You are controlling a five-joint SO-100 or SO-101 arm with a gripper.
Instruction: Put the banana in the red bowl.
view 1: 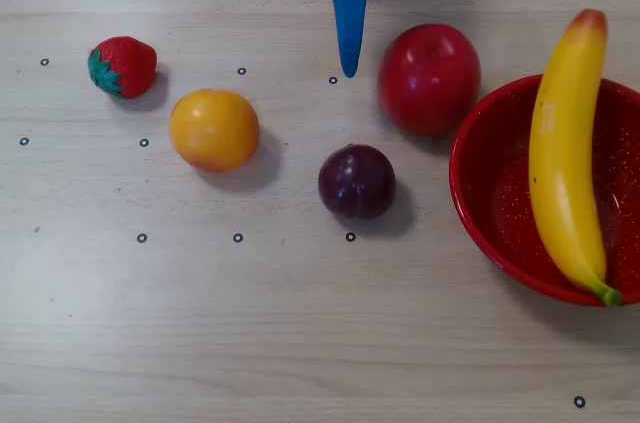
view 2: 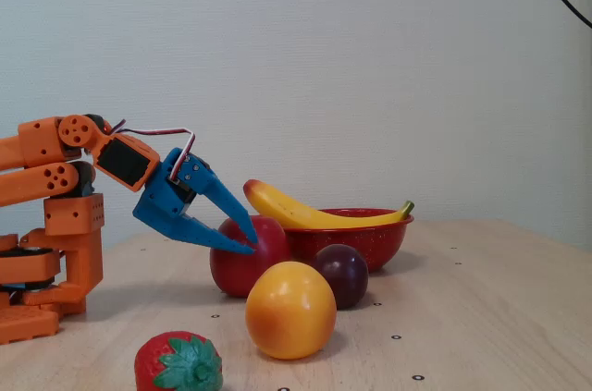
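Note:
The banana (view 1: 562,158) lies in the red bowl (view 1: 480,205) at the right edge of the overhead view. Its orange-red tip rests over one rim and its green stem over the opposite rim. In the fixed view the banana (view 2: 305,213) spans the bowl (view 2: 370,241) from rim to rim. My blue gripper (view 1: 348,71) reaches in from the top edge, left of the red apple (view 1: 429,78) and clear of the bowl. In the fixed view the gripper (view 2: 254,245) is empty, its fingertips together, just in front of the apple (view 2: 242,266).
A dark plum (view 1: 357,181) sits left of the bowl. A round orange fruit (view 1: 213,129) and a strawberry (view 1: 123,66) lie further left. The orange arm base (view 2: 46,252) stands at the left of the fixed view. Small ring marks dot the wooden table (view 1: 300,333).

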